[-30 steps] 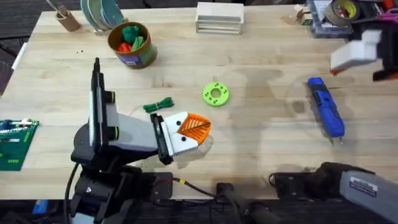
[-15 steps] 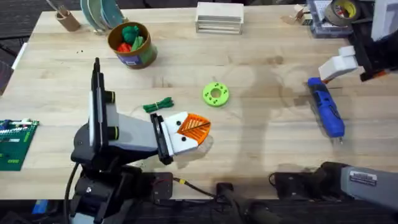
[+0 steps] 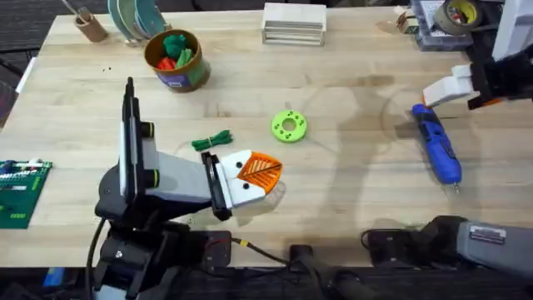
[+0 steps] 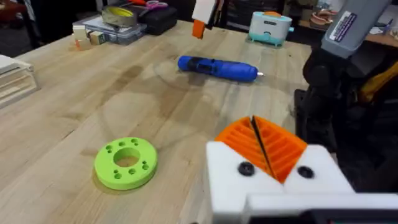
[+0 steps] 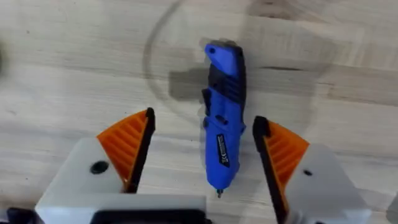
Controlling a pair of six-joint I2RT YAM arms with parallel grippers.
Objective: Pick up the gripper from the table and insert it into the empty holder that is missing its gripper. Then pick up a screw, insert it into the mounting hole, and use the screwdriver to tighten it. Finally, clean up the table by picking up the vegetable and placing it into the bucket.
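The blue screwdriver (image 3: 438, 146) lies on the table (image 3: 358, 200) at the right, its bit toward the front edge. My right gripper (image 3: 460, 89) hovers over its far end, open. In the right wrist view its orange pads (image 5: 127, 140) stand on either side of the screwdriver (image 5: 222, 134) without touching it. My left gripper (image 3: 260, 171) rests near the front centre, shut, and each white holder block (image 4: 273, 186) carries an orange ribbed pad (image 4: 264, 140). The dark-green vegetable (image 3: 212, 142) lies just behind it. The bucket (image 3: 185, 79) stands at the back left. A loose screw is out of view.
A bright green ring disc (image 3: 289, 127) lies mid-table. The bucket holds green and red toys. A white box (image 3: 293, 22) and a tray with tape (image 3: 454, 15) sit along the back edge. A circuit board (image 3: 18, 192) is at the left edge.
My right gripper has come down and to the left, settling over the screwdriver's far end. The left arm and the objects on the table have stayed put.
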